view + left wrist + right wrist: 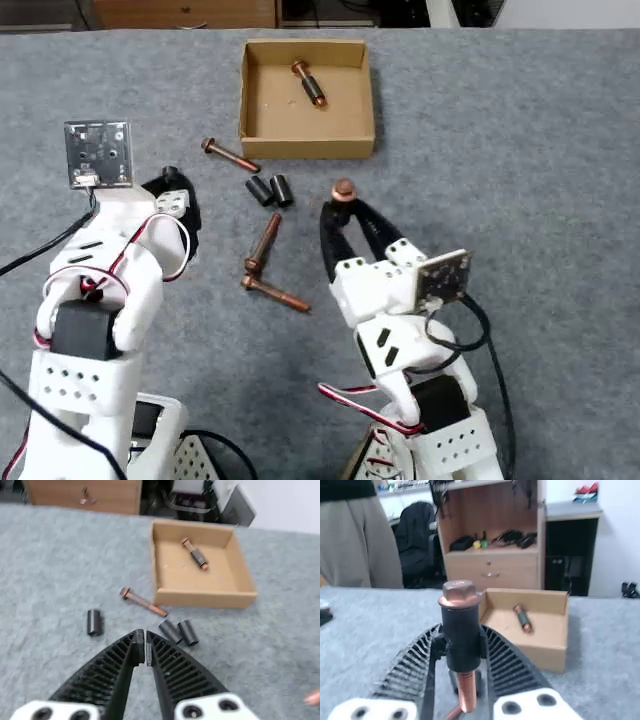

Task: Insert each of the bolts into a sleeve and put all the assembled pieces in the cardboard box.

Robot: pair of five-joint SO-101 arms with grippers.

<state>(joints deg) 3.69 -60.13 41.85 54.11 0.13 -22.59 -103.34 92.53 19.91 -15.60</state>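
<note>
- The right jaws pinch the held sleeve (462, 630), a black one with a copper bolt (459, 594) through it. The bolt stands upright, head up, on the near side of the cardboard box (306, 146) and short of its front wall.
- The grip is on the sleeve alone, so the bolt probably sits loose inside. If the wrist tips head-down on the way to the box, the bolt may slide out.
- The threaded shank sticks out below the sleeve. A low approach could catch it on the box's front wall, which would shove the light box or twist the piece in the jaws.
- One assembled piece (308, 83) already lies in the box, toward its far wall. A drop from high up could land on it, bounce and hop over the rim.
- The left jaws are pressed together and empty, off the box's near left corner. A lone sleeve (94, 622) lies close by, and shut jaws coming down would roll it away across the table (520, 200).
- A pair of sleeves (270, 190) lies side by side just before the box's front wall, and a loose bolt (230, 156) lies by its near left corner. All are round and could roll at a nudge.
- Two more bolts (263, 243) lie farther out from the box, heads close together. Grasping one may drag the other.
</note>
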